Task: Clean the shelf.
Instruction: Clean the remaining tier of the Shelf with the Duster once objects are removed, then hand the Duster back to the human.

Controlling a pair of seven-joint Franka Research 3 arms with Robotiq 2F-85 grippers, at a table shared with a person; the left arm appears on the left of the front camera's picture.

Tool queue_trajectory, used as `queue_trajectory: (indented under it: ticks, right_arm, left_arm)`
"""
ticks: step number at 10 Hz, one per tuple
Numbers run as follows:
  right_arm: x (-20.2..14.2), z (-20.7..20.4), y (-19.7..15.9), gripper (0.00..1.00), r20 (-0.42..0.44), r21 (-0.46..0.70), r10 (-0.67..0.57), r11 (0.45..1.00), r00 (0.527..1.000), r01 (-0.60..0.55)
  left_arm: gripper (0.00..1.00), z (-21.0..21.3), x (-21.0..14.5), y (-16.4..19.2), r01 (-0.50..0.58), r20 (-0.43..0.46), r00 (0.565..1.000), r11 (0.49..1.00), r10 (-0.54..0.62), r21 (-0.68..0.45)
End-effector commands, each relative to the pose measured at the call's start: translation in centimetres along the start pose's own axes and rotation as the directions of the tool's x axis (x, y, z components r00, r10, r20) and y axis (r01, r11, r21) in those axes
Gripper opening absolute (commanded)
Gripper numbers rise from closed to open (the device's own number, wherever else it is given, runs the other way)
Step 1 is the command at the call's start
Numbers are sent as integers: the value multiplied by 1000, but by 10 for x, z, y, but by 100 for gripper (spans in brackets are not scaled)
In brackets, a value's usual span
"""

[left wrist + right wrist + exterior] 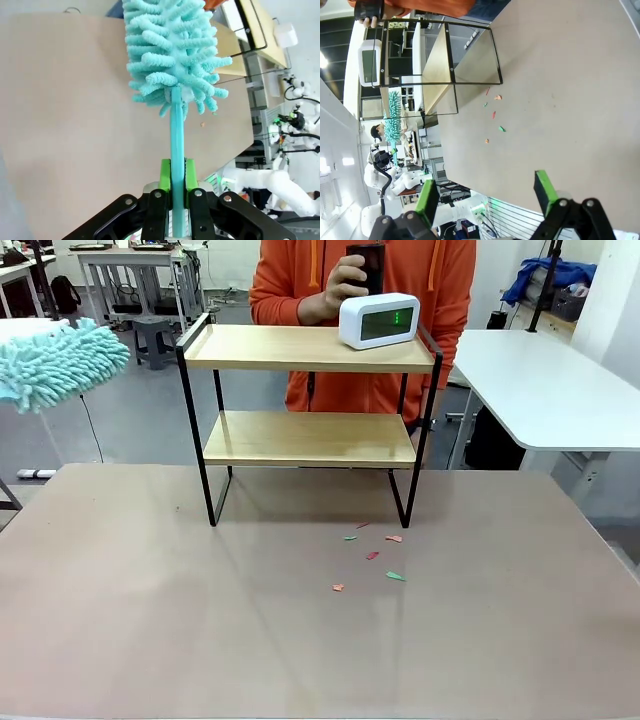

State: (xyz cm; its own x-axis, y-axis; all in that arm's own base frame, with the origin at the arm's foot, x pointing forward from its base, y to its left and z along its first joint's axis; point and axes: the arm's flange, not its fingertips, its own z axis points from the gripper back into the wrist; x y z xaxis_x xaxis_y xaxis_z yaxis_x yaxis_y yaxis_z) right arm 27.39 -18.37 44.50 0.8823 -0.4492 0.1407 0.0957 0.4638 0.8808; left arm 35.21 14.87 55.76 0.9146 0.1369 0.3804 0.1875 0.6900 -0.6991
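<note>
The shelf [308, 350] stands at the table's far middle, a black wire frame with two light wooden boards; it lies sideways in the right wrist view [437, 60] and sits in a corner of the left wrist view [250, 30]. A white digital clock [378, 320] rests on the right of its top board. My left gripper [177, 175] is shut on the handle of a fluffy teal duster [170, 50], whose head [55, 360] hangs in the air left of the shelf. My right gripper [486, 195] is open with nothing between its fingers, above the table and well short of the shelf.
Several small red and green paper scraps [372, 555] lie on the tan table [150, 620] just in front of the shelf. A person in an orange hoodie [450, 280] stands behind it, one hand [340, 285] holding a dark object. A white desk [540, 380] stands at the right.
</note>
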Motion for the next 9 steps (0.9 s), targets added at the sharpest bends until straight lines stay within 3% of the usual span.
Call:
queue_trajectory:
  ticks: [1, 9]
  right_arm:
    - [3, 0, 1, 100, 12, 26, 26, 999, 1000, -26]
    - [3, 0, 1, 100, 12, 26, 26, 999, 1000, -26]
  left_arm:
    - [12, 23, -13, 4, 58, 51, 997, 998, -58, -1]
    - [12, 23, -13, 4, 58, 51, 997, 998, -58, -1]
